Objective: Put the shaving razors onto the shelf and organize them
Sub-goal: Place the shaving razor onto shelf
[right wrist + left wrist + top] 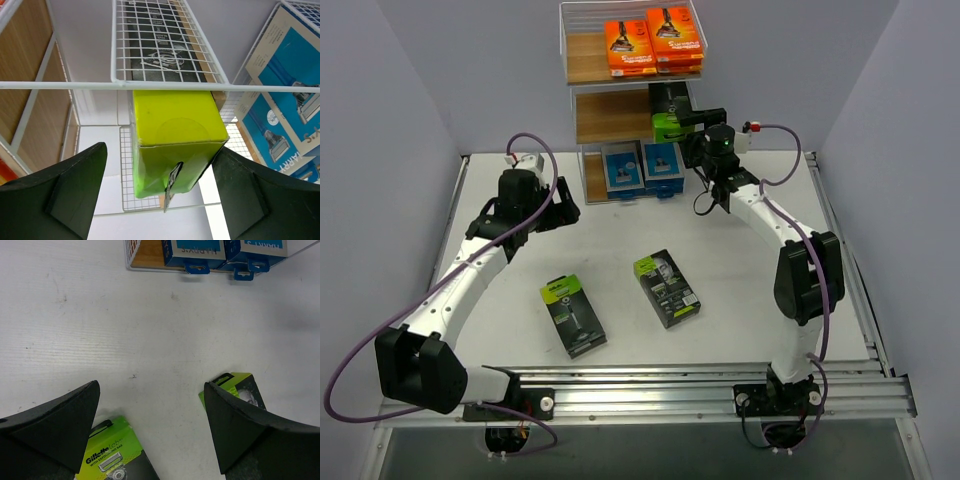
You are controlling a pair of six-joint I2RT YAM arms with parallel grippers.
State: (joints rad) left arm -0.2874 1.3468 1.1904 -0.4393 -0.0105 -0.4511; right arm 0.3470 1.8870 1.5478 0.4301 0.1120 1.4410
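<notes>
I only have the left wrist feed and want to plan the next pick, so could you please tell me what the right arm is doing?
Observer: The right gripper is at the shelf's middle tier, jaws open either side of a black-and-lime pack lying there.
Operator: Thanks. Where are the orange packs?
Observer: The orange packs all lie on the top tier, inside its wire rails.
Operator: And how many packs are not yet shelved?
Observer: Two lie on the table: a left table pack and a right table pack, both black-and-lime, flat and apart.
</notes>
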